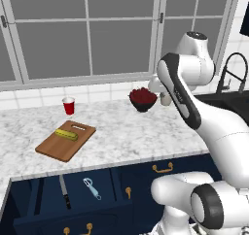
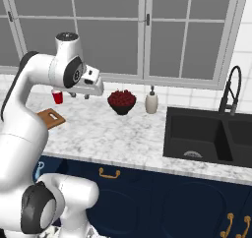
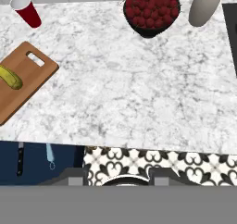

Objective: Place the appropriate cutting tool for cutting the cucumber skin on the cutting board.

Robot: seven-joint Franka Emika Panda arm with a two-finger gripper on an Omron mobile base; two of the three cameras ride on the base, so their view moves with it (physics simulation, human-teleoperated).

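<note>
The marble worktop (image 1: pixel 131 132) runs under big windows. The cutting board (image 1: pixel 65 140) holds the cucumber (image 1: pixel 66 134). The peeler (image 1: pixel 91 187) lies in the open drawer (image 1: pixel 73 193), at five o'clock from the board, beside a black knife (image 1: pixel 63 192). The jaws are open. The pickup has not begun. Next, the arm must reach down for the peeler.

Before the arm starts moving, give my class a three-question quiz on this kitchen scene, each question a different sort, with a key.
1. True or false: the peeler lies on the cutting board.
2. What lies beside the peeler in the open drawer? A) knife B) spoon C) fork
3. Fill in: the cucumber rests on the ____.

Key: 1 false, it lies in the drawer; 2 A; 3 cutting board.
</note>
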